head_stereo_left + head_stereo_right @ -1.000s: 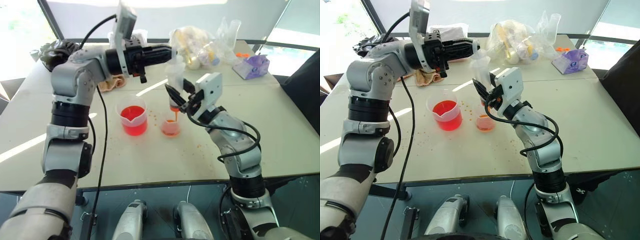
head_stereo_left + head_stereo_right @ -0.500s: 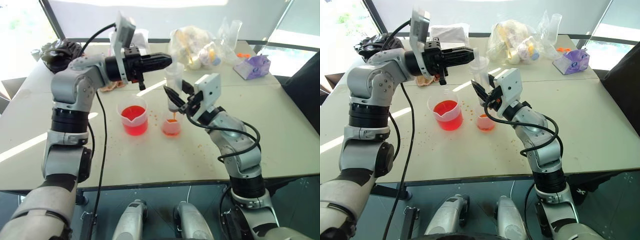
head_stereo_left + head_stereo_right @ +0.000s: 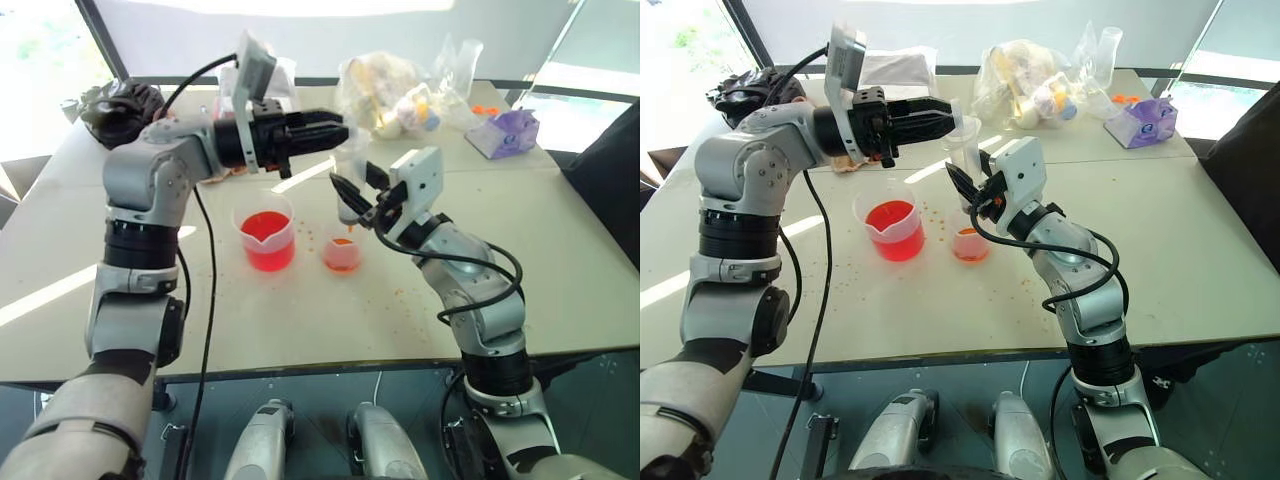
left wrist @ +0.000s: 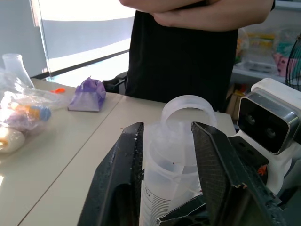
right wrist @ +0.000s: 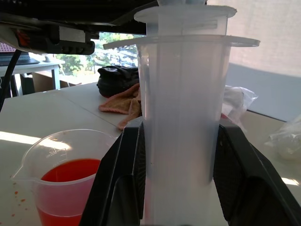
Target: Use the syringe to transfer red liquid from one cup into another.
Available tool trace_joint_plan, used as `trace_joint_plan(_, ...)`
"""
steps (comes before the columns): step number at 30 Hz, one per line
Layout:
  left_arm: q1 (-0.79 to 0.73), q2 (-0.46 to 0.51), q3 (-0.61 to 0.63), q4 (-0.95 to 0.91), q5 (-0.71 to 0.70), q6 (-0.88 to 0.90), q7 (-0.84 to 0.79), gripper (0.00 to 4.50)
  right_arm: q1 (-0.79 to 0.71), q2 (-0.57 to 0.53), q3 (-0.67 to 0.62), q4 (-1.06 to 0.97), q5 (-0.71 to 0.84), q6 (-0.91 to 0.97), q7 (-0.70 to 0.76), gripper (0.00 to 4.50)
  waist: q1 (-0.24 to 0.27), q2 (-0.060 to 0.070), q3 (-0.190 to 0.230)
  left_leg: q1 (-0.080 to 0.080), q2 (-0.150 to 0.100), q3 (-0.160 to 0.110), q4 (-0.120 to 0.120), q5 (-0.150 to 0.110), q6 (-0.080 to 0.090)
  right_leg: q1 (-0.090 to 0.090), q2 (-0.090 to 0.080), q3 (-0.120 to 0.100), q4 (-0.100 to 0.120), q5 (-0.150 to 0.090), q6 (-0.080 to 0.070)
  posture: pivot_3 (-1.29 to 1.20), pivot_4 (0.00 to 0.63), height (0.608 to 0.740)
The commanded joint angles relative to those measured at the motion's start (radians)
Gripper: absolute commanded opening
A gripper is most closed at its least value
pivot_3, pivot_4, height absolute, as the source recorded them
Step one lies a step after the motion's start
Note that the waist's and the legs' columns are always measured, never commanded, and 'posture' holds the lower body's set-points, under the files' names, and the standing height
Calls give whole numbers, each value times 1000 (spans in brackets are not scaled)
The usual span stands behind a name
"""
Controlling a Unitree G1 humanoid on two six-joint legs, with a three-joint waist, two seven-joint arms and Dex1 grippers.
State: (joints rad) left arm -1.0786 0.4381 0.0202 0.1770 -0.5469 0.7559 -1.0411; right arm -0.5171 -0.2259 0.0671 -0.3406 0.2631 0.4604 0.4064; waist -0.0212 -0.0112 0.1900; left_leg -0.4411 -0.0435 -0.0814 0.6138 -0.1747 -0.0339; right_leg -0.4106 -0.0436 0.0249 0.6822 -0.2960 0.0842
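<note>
Right wrist view: right gripper [image 5: 178, 179] clamps syringe [image 5: 181, 117] upright

Daylight, bright, from windows behind the table [image 3: 560, 250]; panes blown out white. Sunlit streaks on tabletop. Wrist views: near fingers soft, background hazy.

legible text: none | syringe [image 4: 162, 188]: printed scale marks on barrel, too small to read | beaker [image 5: 70, 183]: faint graduation marks on wall, unreadable
</note>
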Motion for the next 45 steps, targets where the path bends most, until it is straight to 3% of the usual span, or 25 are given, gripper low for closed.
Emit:
trace_joint_plan(1, 18, 4, -6, -50, -21, 15, -5, 2470, -55, 11, -18, -78, 32, -8, -6, 1346, 1, 0, 0, 0, 0, 0, 0, 0, 0, 0, 0, 0, 0, 0, 0, 0, 150, 736)
trace_joint_plan(10, 137, 147, 145, -117, -60, 48, 77, 2470, -82, 15, -33, -80, 55, 23, -17, 1346, -8, 0, 0, 1, 1, 0, -1, 0, 0, 0, 0, 0, 0, 0, 0, 0, 150, 736)
trace_joint_plan(15, 239, 221, 204, -266, -145, 127, 95, 2470, -205, 1, -114, -52, 130, 129, -53, 1346, -11, 0, 0, 0, 0, 0, 0, 0, 0, 0, -1, 0, 0, 0, 0, 0, 150, 736)
trace_joint_plan(24, 428, 243, 203, -512, -253, 179, 136, 2470, -603, -137, -306, 267, 179, 810, -249, 1346, 6, 0, 0, 0, 0, 0, 0, 0, 0, 0, -2, 1, 0, 0, -1, 0, 150, 736)
trace_joint_plan(30, 488, 286, 215, -573, -304, 182, 136, 2470, -711, -273, -101, 513, 171, 1132, -152, 1346, 0, 0, 0, 0, 0, 1, -2, 0, 1, -1, -2, 1, -2, 0, -1, 0, 150, 736)
trace_joint_plan(45, 540, 334, 227, -634, -351, 181, 202, 2470, -658, -203, 18, 768, 58, 1119, -146, 1346, 0, 1, 0, -1, 0, 2, -1, -1, 1, -1, -1, 1, -2, 0, -1, 0, 150, 736)
